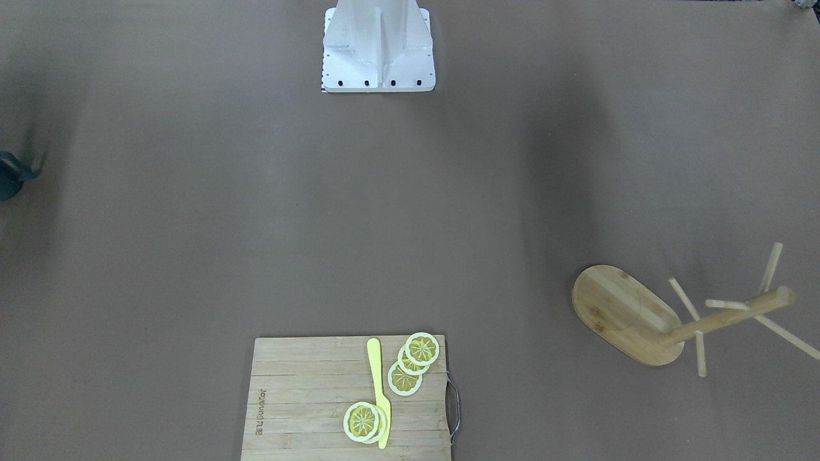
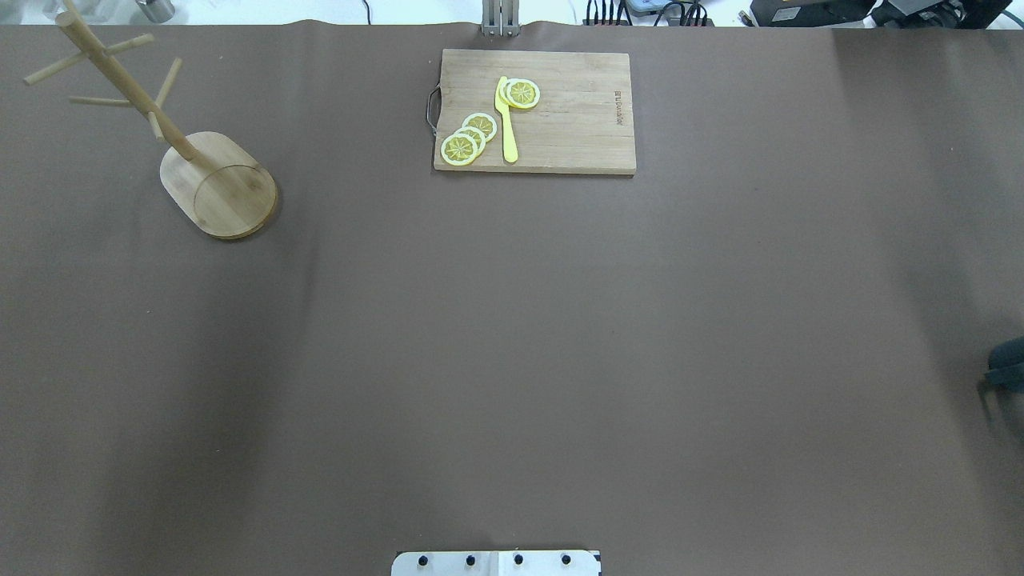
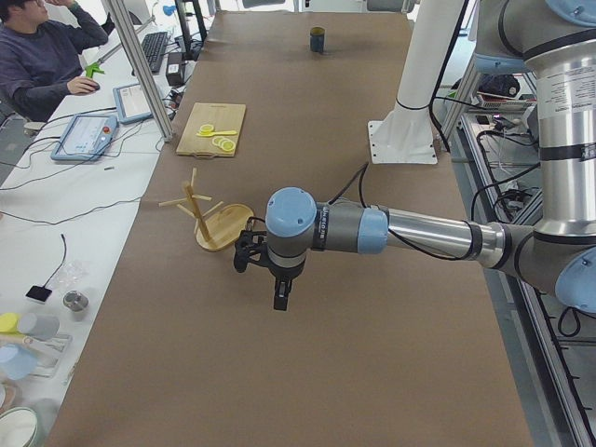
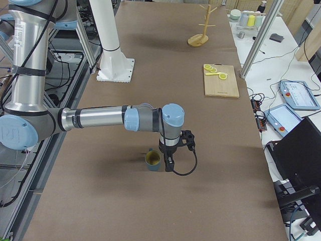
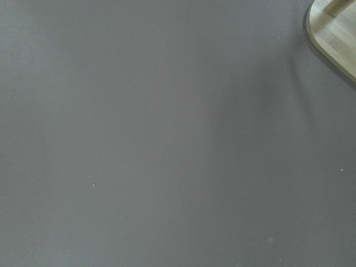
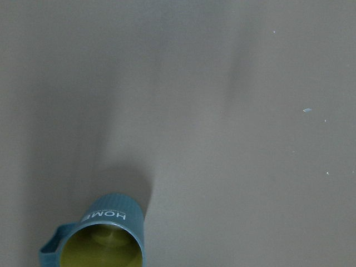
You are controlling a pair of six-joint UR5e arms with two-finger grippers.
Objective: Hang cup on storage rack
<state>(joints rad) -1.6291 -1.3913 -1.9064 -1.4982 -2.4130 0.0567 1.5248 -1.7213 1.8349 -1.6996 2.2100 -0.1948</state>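
A long table [image 1: 410, 224] covered in brown material carried a few things, with a two-armed robot mounted at the middle of its near edge on a white base [image 1: 378, 51].

The cup [image 4: 152, 159] – dark slate-blue, ribbed, yellow-green inside – stood upright and mouth-up close to the table's end on the robot's right, about midway between the near and far edges. The right wrist camera showed white lettering reading "HOME" below its rim and a small blocky handle.

The right gripper [image 4: 169, 163] hung pointing down well above the height of the cup. Only the side camera showed it, so I cannot tell whether its fingers were apart or together, but they did not touch the cup.

The storage rack [image 2: 228, 188], a light bamboo mug tree, stood upright on its oval base near the far corner on the robot's left, its thin pegs bare. It was well apart from the cup.

The left gripper [image 3: 277, 296] hovered over bare table near the rack's base, not touching it – again I cannot tell how its fingers stood.

At the middle of the far edge lay a bamboo cutting board [image 1: 301, 410] holding lemon slices [image 1: 423, 349] and a yellow knife [image 1: 379, 390].
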